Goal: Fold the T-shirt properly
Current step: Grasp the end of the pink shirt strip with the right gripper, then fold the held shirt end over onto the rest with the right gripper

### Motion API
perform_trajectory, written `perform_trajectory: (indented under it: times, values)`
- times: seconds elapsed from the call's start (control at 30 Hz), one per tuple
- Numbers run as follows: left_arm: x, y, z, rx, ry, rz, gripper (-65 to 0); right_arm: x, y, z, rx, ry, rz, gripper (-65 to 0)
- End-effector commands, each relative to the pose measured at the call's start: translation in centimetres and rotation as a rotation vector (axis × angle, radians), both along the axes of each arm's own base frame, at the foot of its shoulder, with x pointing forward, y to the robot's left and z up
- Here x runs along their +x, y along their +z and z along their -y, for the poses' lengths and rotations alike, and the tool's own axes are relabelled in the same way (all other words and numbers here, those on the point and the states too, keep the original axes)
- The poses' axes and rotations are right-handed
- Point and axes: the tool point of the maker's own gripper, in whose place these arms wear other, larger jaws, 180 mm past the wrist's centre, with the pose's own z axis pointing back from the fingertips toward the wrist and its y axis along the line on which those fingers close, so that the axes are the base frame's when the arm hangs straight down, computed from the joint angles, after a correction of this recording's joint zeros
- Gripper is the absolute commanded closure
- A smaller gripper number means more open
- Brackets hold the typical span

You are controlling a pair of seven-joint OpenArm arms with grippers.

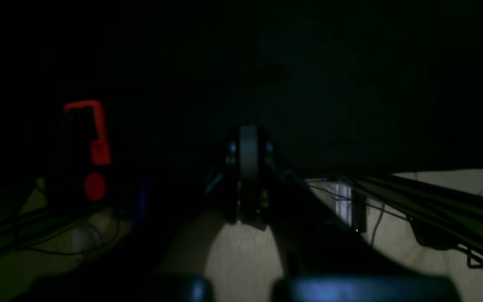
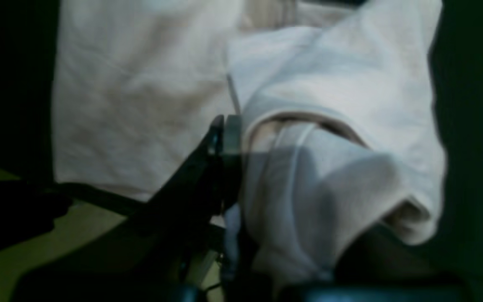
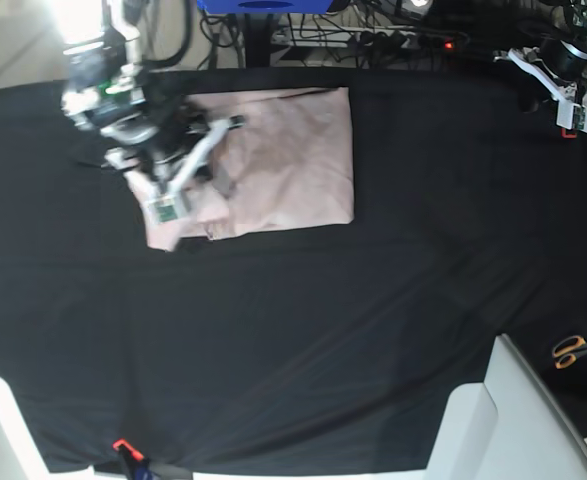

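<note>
One T-shirt (image 3: 283,160); right tool (image 2: 224,130) pinches it; left tool (image 1: 247,155) closed, empty.

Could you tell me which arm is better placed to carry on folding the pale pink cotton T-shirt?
The right arm, probably: its right gripper is shut on the pale pink cotton T-shirt, over its bunched end. The left gripper sits shut at the far table corner, away from the cloth.
</note>
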Motion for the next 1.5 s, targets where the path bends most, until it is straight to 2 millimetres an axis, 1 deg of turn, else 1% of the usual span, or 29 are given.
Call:
perform_trajectory:
  times: [0.0, 0.2, 0.33, 0.4, 0.5, 0.6, 0.77, 0.87, 1.1, 1.23, 1.37, 1.47]
  values:
    - [0.3, 0.8, -0.4, 0.011, -0.007, 0.025, 0.0, 0.6, 1.0, -0.7, -0.003, 0.01, 0.047, -0.5]
    - [0.3, 0.7, -0.4, 0.01, -0.007, 0.024, 0.0, 0.1, 1.6, -4.8, -0.054, 0.042, 0.078, -0.5]
    - [0.3, 0.7, -0.2, 0.008, -0.01, 0.023, 0.0, -0.2, 1.2, -6.9, -0.112, 0.071, 0.095, -0.5]
    - [0.3, 0.6, -0.2, 0.007, -0.009, 0.022, 0.0, -0.5, 0.6, -7.7, -0.125, 0.087, 0.083, -0.5]
    - [0.2, 0.6, -0.3, 0.008, -0.006, 0.023, 0.0, -0.4, -0.3, -8.1, -0.149, 0.078, 0.06, -0.5]
    - [0.2, 0.6, -0.3, 0.008, -0.006, 0.023, 0.0, -0.4, -0.6, -8.8, -0.169, 0.099, 0.055, -0.3]
    - [0.2, 0.6, -0.3, 0.006, -0.006, 0.021, 0.0, 0.3, 0.2, -9.7, -0.191, 0.105, 0.065, -0.3]
    - [-0.2, 0.1, -0.4, 0.0, 0.002, 0.007, 0.0, 0.2, 0.1, -10.6, -0.22, 0.134, 0.046, -0.3]
    - [-0.6, -0.4, -0.6, -0.007, 0.013, -0.009, 0.0, -0.9, -2.7, -10.8, -0.36, 0.162, -0.053, -0.3]
    - [-0.6, -0.5, -0.6, -0.008, 0.012, -0.01, 0.0, -1.4, -3.4, -11.1, -0.409, 0.132, -0.117, -0.3]
    - [-0.6, -0.4, -0.6, -0.007, 0.011, -0.008, 0.0, -1.8, -3.1, -11.8, -0.413, 0.114, -0.115, -0.3]
    - [-0.6, -0.5, -0.5, -0.009, 0.012, -0.008, 0.0, -1.5, -2.9, -11.8, -0.417, 0.116, -0.112, -0.3]
